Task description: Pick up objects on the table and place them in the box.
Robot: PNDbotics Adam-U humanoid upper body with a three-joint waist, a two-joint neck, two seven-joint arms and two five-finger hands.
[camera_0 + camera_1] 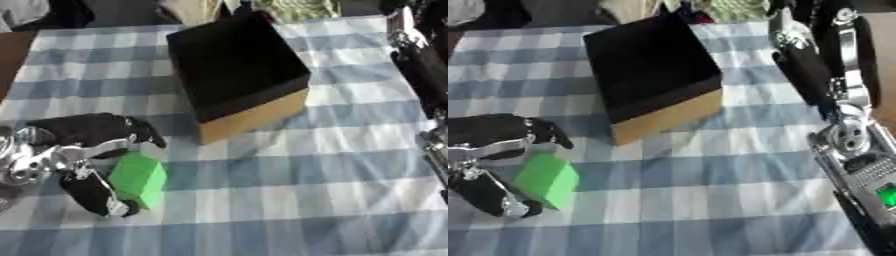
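Left eye view: left hand (83,150) curls around unlabelled green block (137,178) near the black-lined box (238,75); right hand's state unclear.

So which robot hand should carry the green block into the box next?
The left robot hand. Its fingers and thumb already curl round the green block, with the open box just beyond it. The right arm runs along the table's far right edge, and its hand is visible.

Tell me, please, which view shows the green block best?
The left eye view: the green block sits well inside the frame, between the left hand's fingers and thumb. The right eye view shows it too, nearer its left edge.
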